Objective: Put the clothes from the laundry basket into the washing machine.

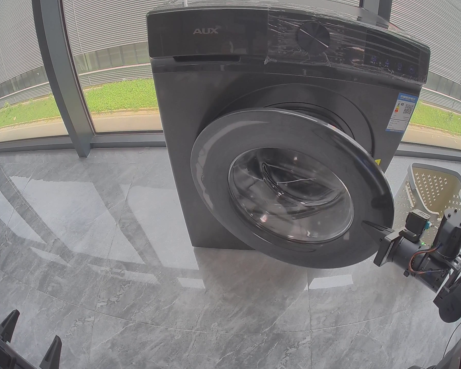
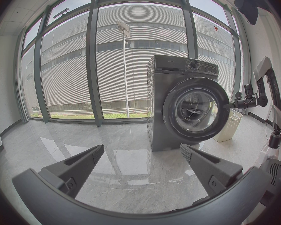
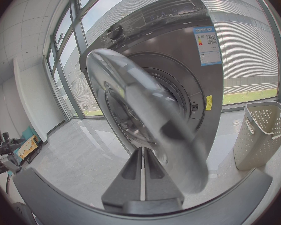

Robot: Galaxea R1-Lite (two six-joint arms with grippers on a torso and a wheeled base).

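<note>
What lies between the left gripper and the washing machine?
Nothing but bare grey floor: the head view shows it running from the left gripper up to the washing machine. The left wrist view agrees.

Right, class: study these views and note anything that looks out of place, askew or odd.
Crinkled plastic film covers the control panel of the washing machine; the laundry basket shows no clothes in its visible part.
</note>
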